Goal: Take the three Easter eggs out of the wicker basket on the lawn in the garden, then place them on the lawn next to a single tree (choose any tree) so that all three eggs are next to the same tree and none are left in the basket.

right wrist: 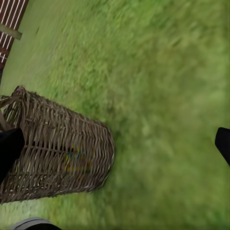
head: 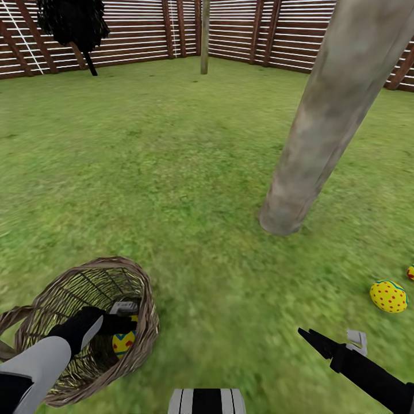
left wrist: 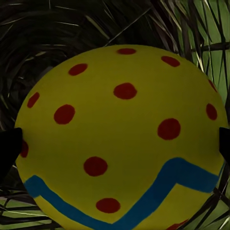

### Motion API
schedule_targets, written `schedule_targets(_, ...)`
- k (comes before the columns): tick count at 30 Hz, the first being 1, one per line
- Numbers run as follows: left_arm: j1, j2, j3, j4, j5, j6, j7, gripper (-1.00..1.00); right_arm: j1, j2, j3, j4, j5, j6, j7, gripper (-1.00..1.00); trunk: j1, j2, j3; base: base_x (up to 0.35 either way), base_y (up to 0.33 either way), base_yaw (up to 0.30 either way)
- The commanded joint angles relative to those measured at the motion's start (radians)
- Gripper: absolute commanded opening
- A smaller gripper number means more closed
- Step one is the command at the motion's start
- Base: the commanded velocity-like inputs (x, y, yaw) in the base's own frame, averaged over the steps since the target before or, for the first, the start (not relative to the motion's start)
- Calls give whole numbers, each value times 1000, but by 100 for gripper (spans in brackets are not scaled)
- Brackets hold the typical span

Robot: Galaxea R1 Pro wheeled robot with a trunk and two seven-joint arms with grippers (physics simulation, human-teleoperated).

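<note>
1. Risk: egg [left wrist: 120,139] slipping out of left claw [head: 118,323] on lift, since fingertips [left wrist: 8,148] sit at the egg's widest sides and firm contact cannot be confirmed.
2. Risk: basket [head: 146,322] tipping or dragging along if claw or arm catches the weave on the way out; rim close around the wrist.
3. Risk: egg rolling off once set down, ending away from the tree [head: 322,132].
4. Left claw: reaching down inside basket, near left. Zigzag egg directly between the fingers, filling the gap, tips at both flanks. Gripping or only straddling: cannot tell.
5. Right claw [head: 330,345]: near right, low over lawn [head: 172,172], fingers spread wide in wrist view, nothing held.
6. Dotted egg [head: 388,296] on grass, right, near trunk base; another egg [head: 410,272] just beyond it at frame edge, partly cut off.
7. Judgement: two eggs out, last one in basket.
</note>
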State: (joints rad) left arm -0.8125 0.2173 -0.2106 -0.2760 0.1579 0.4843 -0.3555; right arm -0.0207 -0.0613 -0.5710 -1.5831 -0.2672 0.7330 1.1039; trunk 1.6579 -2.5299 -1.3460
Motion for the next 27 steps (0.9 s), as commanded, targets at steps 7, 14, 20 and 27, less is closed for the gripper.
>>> schedule_targets(7, 1, 1, -9, 6, 8, 7, 0, 100, -1, 0, 0, 0, -3, 6, 1, 100, 0, 0, -1, 0, 0, 0)
schedule_targets(14, 1, 0, -9, 6, 8, 7, 0, 100, -1, 0, 0, 0, -3, 6, 1, 100, 1, -1, -9, 0, 0, 0)
schedule_targets(20, 1, 0, -9, 5, 8, 6, 0, 100, -1, 0, 0, 0, -3, 6, 1, 100, 1, -1, -9, 0, 0, 0)
schedule_targets(27, 1, -1, -9, 4, 8, 6, 0, -100, -1, 0, 0, 0, -2, 6, 1, 100, 1, -1, -9, 0, 0, 0)
